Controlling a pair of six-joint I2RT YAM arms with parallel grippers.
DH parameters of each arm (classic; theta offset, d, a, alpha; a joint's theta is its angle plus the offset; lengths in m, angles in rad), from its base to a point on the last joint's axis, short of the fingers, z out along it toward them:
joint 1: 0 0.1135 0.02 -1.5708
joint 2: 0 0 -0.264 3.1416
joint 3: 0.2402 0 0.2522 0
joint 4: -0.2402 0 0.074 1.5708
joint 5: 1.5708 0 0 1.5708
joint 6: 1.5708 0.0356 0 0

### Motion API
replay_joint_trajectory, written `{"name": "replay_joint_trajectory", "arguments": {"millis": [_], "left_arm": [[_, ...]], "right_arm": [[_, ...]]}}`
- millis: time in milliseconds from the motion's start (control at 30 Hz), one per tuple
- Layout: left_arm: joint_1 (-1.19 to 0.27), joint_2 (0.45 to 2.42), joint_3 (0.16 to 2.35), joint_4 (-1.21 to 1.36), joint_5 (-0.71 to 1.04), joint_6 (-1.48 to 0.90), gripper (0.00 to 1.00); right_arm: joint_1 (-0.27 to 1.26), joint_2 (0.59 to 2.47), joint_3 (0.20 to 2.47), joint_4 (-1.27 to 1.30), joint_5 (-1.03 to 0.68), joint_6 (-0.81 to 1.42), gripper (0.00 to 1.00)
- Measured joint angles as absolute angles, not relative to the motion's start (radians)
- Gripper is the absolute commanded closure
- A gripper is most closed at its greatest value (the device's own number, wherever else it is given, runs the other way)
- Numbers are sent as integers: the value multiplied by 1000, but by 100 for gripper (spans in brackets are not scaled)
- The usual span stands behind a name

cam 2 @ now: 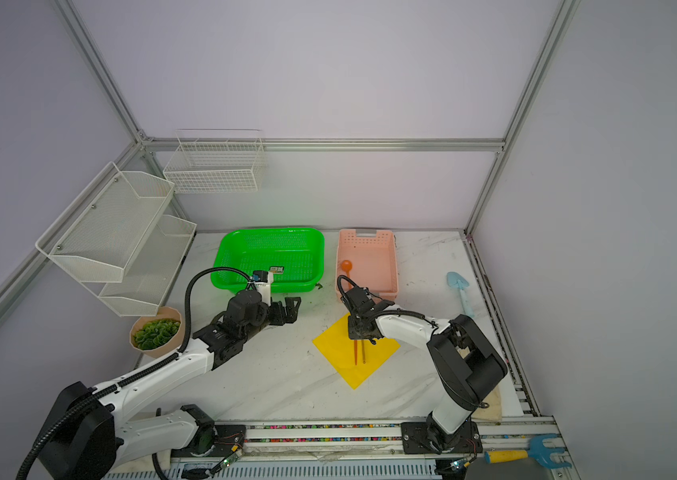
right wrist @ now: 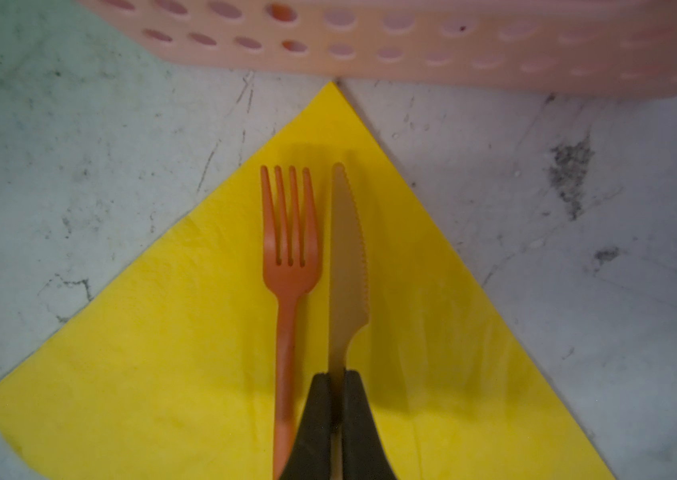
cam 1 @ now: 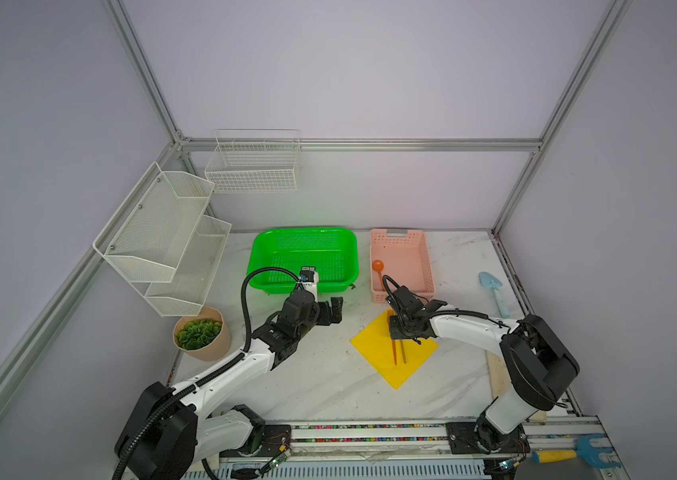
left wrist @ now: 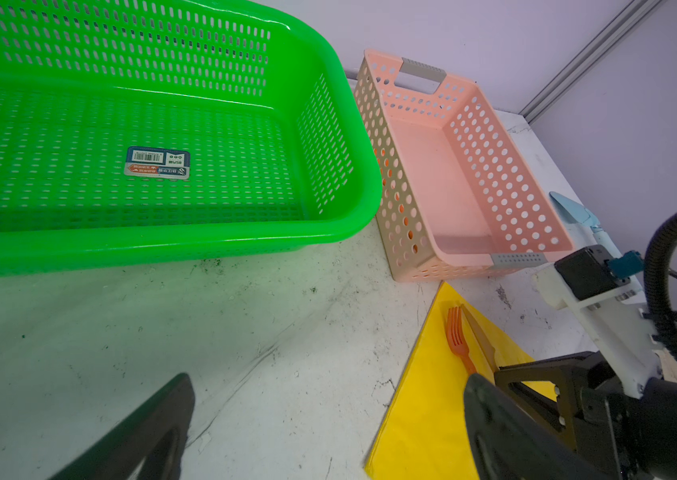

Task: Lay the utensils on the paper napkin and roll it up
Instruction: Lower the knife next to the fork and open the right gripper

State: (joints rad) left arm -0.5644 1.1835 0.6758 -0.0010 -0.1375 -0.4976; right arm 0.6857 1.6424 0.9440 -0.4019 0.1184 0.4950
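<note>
my right fingers point(right wrist: 320, 415) were clamped on the handle of the knife point(right wrist: 347, 257). its long axis ran from the table's near edge toward the far edge, serrated tip toward the pink basket point(right wrist: 411, 37). the fork point(right wrist: 289, 266) lay parallel just beside it, tines the same way, flat on the napkin point(right wrist: 141, 353). both were smooth plastic, the fork orange, the knife tan. whether the blade touched the paper i could not tell. the napkin, thin matte yellow, lay as a diamond on the right half of the table point(cam 1: 320, 374), far corner just short of the perforated basket. the spoon point(cam 1: 377, 266) lay inside that basket, round bowl toward the far edge. my left fingers point(left wrist: 149, 432) stood wide apart, holding nothing, near the slotted green basket point(cam 1: 353, 249). the table was scuffed white marble, walled in pale lilac.
</note>
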Motion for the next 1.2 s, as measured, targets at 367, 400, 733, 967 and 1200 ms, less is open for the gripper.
{"name": "replay_joint_trajectory", "arguments": {"millis": [367, 400, 733, 967, 1200], "left_arm": [[-564, 1184, 676, -1, -138, -498, 0], [-564, 1184, 676, -1, -138, -498, 0], [-564, 1184, 676, -1, -138, -498, 0], [-564, 1184, 676, 0, -138, -498, 0], [-564, 1184, 676, 2, -138, -498, 0]], "right_arm": [[686, 1662, 944, -377, 133, 516, 99], [686, 1665, 944, -377, 134, 516, 99], [686, 1677, 944, -376, 139, 527, 98], [686, 1677, 944, -374, 139, 530, 95], [686, 1677, 942, -369, 141, 535, 85]]}}
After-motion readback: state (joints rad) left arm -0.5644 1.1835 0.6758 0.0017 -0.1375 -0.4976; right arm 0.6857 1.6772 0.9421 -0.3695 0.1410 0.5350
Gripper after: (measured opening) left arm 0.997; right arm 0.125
